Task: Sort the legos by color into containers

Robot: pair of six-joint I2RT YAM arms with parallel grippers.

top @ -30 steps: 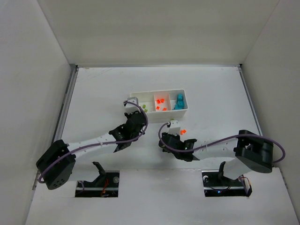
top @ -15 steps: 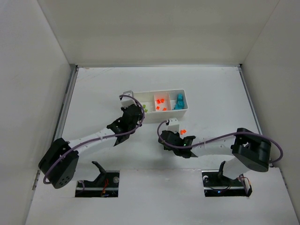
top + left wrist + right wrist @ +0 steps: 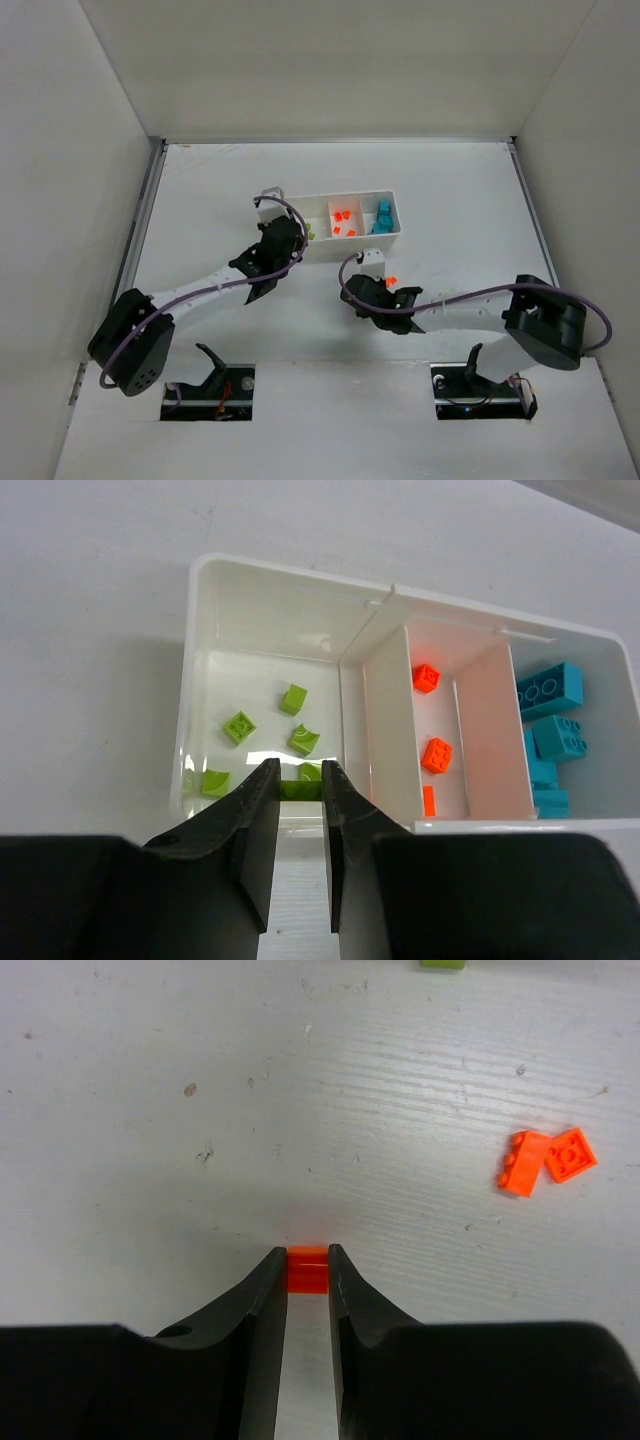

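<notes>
Divided white plastic tray holds most bricks; left fingers clamped on lime green plastic brick, right fingers on orange plastic brick; three loose bricks remain on tabletop.

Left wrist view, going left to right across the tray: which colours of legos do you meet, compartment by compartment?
Lime green legos in the left compartment → orange-red legos in the middle compartment → teal-blue legos in the right compartment of the white tray.

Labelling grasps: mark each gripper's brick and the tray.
green brick (image 3: 300,789), left wrist view, its top face
orange brick (image 3: 308,1269), right wrist view, its top face
tray (image 3: 280,605), left wrist view, far wall
</notes>
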